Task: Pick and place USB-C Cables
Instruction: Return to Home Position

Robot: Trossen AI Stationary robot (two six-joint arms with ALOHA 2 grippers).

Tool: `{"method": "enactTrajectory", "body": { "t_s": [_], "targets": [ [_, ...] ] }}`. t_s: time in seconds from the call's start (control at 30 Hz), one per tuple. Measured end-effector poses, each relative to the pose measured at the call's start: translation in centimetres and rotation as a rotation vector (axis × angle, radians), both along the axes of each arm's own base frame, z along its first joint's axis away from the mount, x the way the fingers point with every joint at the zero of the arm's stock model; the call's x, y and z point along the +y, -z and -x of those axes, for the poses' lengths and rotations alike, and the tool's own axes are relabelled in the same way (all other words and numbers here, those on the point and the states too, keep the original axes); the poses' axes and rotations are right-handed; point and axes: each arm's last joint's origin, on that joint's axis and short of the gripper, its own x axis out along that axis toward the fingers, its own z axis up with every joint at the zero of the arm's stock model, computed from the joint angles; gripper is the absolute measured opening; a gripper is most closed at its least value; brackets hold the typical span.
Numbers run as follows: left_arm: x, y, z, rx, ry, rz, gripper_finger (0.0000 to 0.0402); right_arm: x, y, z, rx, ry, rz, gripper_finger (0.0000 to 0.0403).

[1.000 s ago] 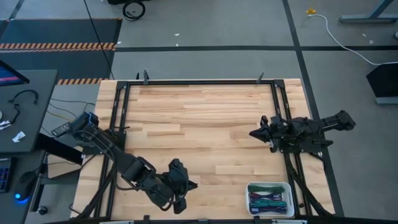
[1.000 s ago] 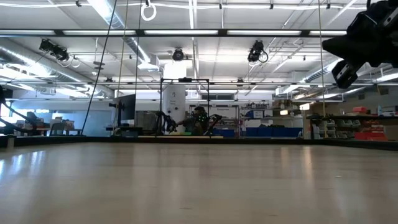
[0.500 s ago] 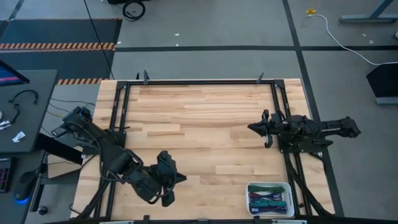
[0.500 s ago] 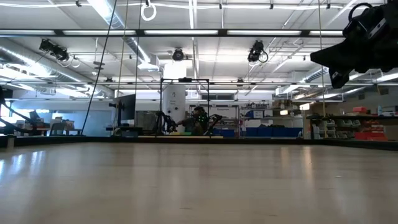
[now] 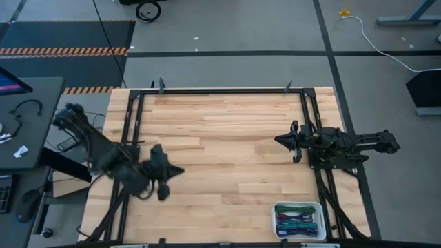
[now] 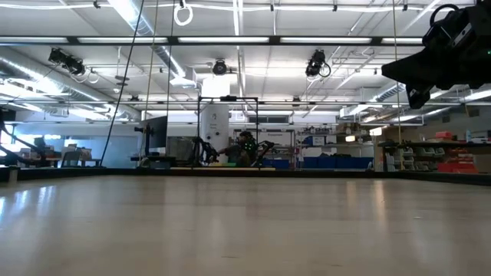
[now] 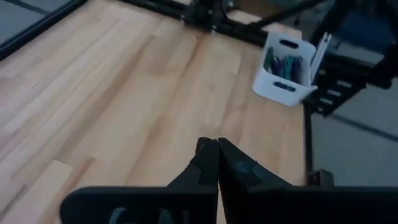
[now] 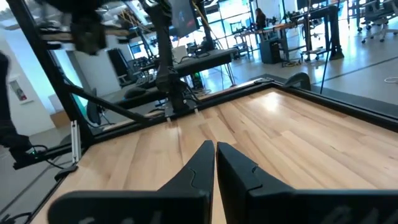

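– Left gripper has swung from the bench's 7 o'clock edge to its 9 o'clock side. The right gripper barely shifted.
– And the USB-C Cables?
– Heaped in the white bin at the 5 o'clock corner, well apart from the left gripper, toward its 4 o'clock.
– Fingers?
– Pressed together on both, pinching nothing. The right gripper hangs at 3 o'clock, with the bin toward its 6 o'clock.

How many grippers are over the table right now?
2. The left gripper is over the table's left side, the right gripper over its right side; both are shut.
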Motion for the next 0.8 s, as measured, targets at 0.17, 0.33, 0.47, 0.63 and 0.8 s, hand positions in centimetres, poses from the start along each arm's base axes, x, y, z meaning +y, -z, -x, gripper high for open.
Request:
{"method": "enactTrajectory", "body": {
  "t_s": [0.17, 0.33, 0.47, 0.63, 0.8],
  "targets": [
    [5.0, 3.5, 2.6, -0.189, 0.01, 0.062, 0.0002, 0.0, 0.0, 0.0, 0.0, 0.0, 0.0, 0.0025],
    [9.5, 6.3, 3.9, -0.412, 0.071, 0.094, 0.0001, 0.0, 0.0, 0.0, 0.0, 0.0, -0.003, 0.0023],
    [12.1, 6.3, 5.2, -0.498, 0.076, 0.023, 0.0001, 0.0, 0.0, 0.0, 0.0, 0.0, -0.003, 0.0023],
    [13.8, 5.2, 8.4, -0.544, 0.167, -0.144, 0.0012, 0.0, 0.0, 0.0, 0.0, 0.0, -0.003, 0.0023],
    [14.7, 6.2, 13.1, -0.497, 0.149, -0.187, 0.0004, 0.0, 0.0, 0.0, 0.0, 0.0, -0.003, 0.0023]
  ]
}}
